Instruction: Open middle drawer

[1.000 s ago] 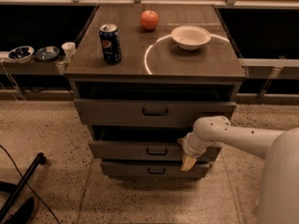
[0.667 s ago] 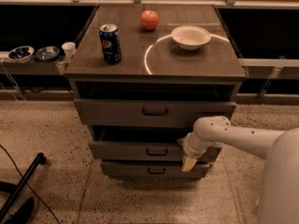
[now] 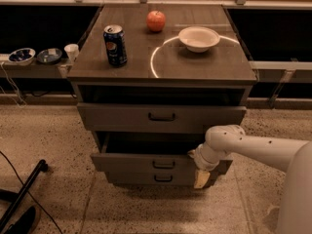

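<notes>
Speckled floor surrounds a dark wooden table (image 3: 161,65) with three drawers below its top. A white bowl (image 3: 199,38) sits near the back right corner and looks empty. A red apple (image 3: 156,21) rests by the back edge, near its middle. A blue can (image 3: 115,45) stands upright towards the front left corner; its round logo reads as Pepsi, though the lettering is too small to read.

Beyond the left edge, a low shelf carries two dark bowls (image 3: 22,56) and a small white cup (image 3: 71,51); their contents cannot be made out.

The middle drawer (image 3: 131,162) has a grey-brown flat front with a small black bar handle (image 3: 163,164) at centre. It stands partly out, below the taller top drawer (image 3: 122,117), with a dark opening above its front; the inside is in shadow.

The gripper (image 3: 201,175) is at the right end of that front, on a white arm (image 3: 253,147) coming from the right. It is spread open.
</notes>
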Controlling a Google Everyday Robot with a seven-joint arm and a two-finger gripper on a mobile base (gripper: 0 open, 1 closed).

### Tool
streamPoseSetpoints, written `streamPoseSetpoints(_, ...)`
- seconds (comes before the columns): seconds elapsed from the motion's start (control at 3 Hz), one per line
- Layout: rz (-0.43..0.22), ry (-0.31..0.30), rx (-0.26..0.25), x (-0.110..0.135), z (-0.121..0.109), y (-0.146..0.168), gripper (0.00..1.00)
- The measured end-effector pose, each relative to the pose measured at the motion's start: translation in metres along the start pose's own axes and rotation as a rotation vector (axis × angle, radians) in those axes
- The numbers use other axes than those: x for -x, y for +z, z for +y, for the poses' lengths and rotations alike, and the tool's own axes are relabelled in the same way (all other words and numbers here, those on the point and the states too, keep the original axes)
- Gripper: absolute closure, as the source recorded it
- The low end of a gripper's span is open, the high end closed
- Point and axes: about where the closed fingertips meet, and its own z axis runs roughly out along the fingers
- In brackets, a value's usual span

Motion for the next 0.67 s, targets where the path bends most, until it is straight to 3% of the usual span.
streamPoseSetpoints(0.67,-0.005,-0.055,0.063,0.020,0.036,0.001,0.16)
